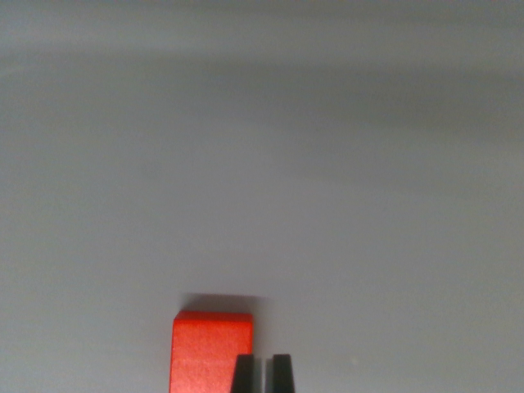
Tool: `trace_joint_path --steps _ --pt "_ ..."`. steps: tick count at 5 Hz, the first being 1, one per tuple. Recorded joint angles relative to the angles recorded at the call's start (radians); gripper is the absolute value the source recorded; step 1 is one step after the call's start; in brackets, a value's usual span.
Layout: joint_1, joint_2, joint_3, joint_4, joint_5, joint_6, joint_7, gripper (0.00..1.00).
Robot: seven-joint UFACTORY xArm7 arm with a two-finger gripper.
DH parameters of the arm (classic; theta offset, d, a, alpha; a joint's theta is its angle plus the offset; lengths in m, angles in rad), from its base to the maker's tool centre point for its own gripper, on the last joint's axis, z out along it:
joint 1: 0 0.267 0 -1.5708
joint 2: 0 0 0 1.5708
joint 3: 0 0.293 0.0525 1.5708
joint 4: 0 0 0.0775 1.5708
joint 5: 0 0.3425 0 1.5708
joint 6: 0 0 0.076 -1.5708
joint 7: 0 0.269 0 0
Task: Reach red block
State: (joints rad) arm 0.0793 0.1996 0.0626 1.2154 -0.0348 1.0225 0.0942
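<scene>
A red block (pixel 205 350) lies on a plain grey surface at the bottom of the wrist view, a little left of centre, cut off by the lower edge. My gripper (pixel 262 372) shows as two dark fingertips (pixel 242 375) at the bottom edge, close together with only a narrow gap. The left fingertip overlaps the block's right edge in the picture; the right fingertip is just off the block. Nothing sits between the tips.
A bare grey surface (pixel 262 164) fills the view above and beside the block. Soft shadow bands cross the top.
</scene>
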Motion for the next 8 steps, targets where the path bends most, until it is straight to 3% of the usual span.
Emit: trace_joint_path --steps 1,2,3,4,5,6,7,8 --pt "0.0 0.0 0.0 0.0 0.0 0.0 0.0 0.0" --pt "0.0057 0.018 0.002 -0.03 -0.006 -0.046 0.006 0.0" --pt "0.0057 0.018 0.002 -0.03 -0.006 -0.046 0.006 0.0" --pt "0.0112 0.036 0.005 -0.06 -0.0117 -0.09 0.011 0.0" --pt "0.0112 0.036 0.005 -0.06 -0.0117 -0.09 0.011 0.0" --pt "0.0162 0.053 0.007 -0.087 -0.017 -0.131 0.016 0.0" --pt "0.0162 0.053 0.007 -0.087 -0.017 -0.131 0.016 0.0" --pt "0.0211 0.068 0.009 -0.113 -0.0221 -0.171 0.021 0.0"
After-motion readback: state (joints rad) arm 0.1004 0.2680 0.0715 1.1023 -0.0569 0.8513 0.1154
